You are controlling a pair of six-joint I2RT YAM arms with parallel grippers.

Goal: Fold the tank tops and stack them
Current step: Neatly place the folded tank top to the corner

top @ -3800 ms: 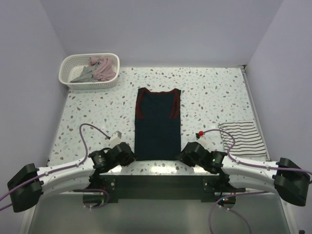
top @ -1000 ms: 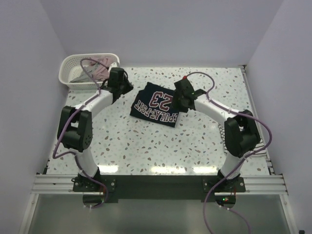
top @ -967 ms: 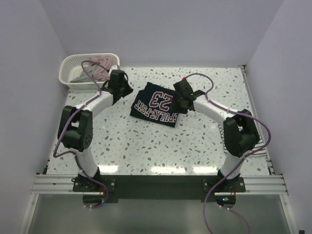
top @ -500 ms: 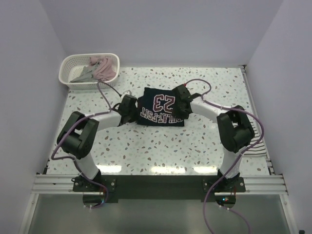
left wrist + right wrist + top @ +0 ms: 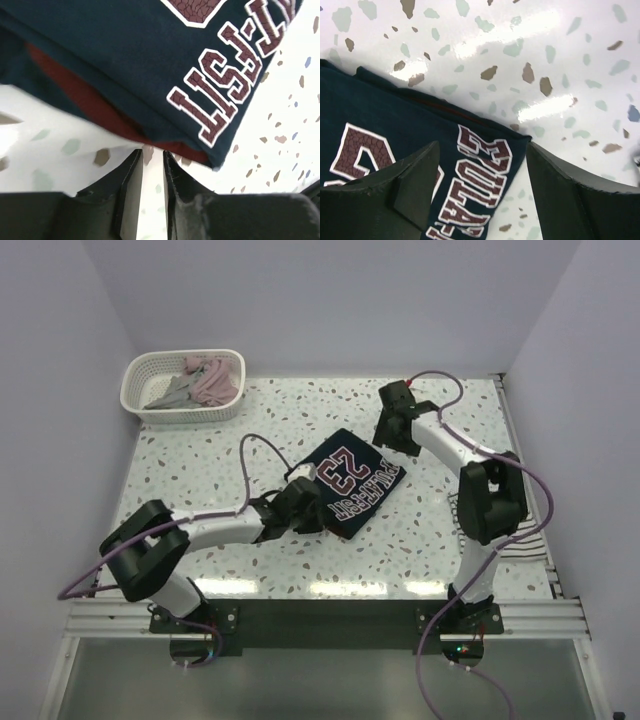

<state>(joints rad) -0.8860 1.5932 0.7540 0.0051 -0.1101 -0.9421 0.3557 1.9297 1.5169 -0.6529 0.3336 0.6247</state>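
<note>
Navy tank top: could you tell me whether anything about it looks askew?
Yes. The navy tank top lies folded but set diagonally, not square to the table, and a red-trimmed layer peeks out under its top fold.

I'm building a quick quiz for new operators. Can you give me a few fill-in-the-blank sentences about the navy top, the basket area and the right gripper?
1. The folded navy tank top shows the number ___.
2. The pinkish cloth lies in a white ___ at the far left corner of the table.
3. The right gripper is over a corner of that top, its jaws ___.
Missing words: 23; basket; open.
</note>
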